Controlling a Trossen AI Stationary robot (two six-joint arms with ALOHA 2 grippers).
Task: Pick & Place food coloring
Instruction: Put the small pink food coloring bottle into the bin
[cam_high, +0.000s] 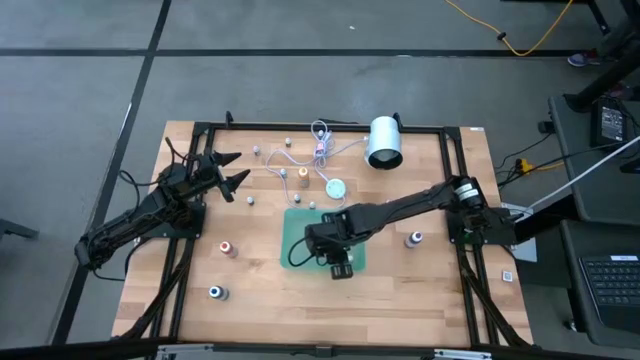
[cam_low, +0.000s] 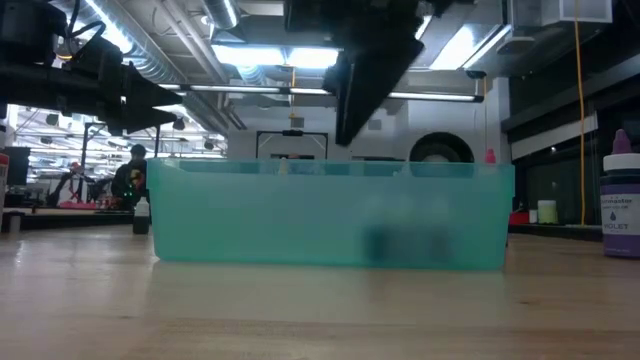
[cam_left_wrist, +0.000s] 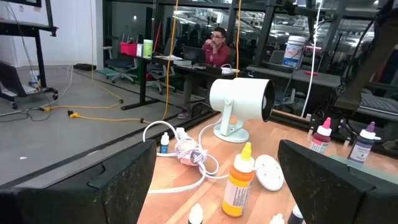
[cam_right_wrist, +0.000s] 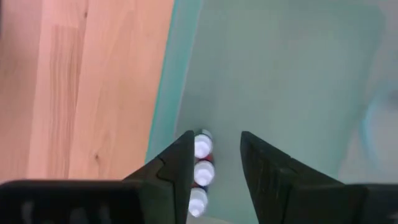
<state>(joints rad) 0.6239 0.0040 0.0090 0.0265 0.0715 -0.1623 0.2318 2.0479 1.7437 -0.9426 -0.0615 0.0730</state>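
One translucent green plastic tray (cam_high: 300, 222) sits mid-table, and the right gripper (cam_high: 340, 264) hangs over its near edge. The right wrist view alone shows what it contains: three tiny white-topped food coloring bottles in a row, lying on the tray floor in the gap between the slightly parted fingers, close to one finger and not clamped. The low view gives only a dark blur through the tray wall (cam_low: 250, 215).

From above, three more small bottles stand apart on the bare wood: one red-topped bottle (cam_high: 226, 247), one blue-topped bottle (cam_high: 214, 292) and one violet bottle (cam_high: 415, 238). Others cluster behind the tray, too small to count surely. Among them are an orange bottle (cam_left_wrist: 239, 182), one white round disc (cam_high: 335, 187) and one large white cylinder (cam_high: 384, 142).

The left gripper (cam_high: 240, 168) waits at the table's left rear, fingers wide apart and empty.
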